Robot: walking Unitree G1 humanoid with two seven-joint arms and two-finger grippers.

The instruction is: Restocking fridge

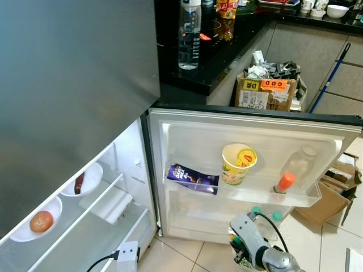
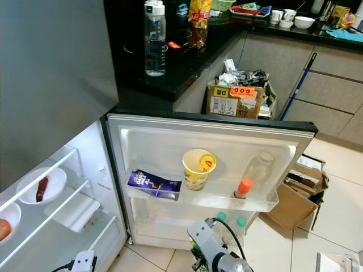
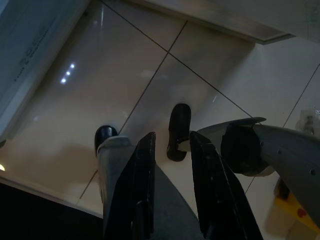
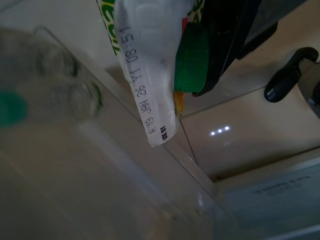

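While the white lower fridge door [image 1: 187, 170] stands swung wide open, your right gripper [image 4: 200, 75] sits low in front of it, just above the pale tiled floor [image 1: 340, 226], with its black fingers closed on a white and green plastic food packet [image 4: 145, 65] stamped with a date code. You see in the right wrist view that the packet hangs close beside the clear plastic lower door bin [image 4: 150, 145], where green-capped bottles [image 1: 257, 211] stand. On the door's upper clear shelf [image 1: 295, 198] you have a purple flat chocolate pack [image 1: 193, 178], a yellow and white paper cup [image 1: 238, 162] and a clear bottle with an orange cap [image 1: 295, 170]. Your left gripper [image 3: 170, 150] hangs idle over the floor, its fingers a narrow gap apart and holding nothing. Inside the fridge, two white round plates [image 1: 85, 180] sit on a shelf, one holding a round orange-brown item [image 1: 41, 221], the other a dark red strip.
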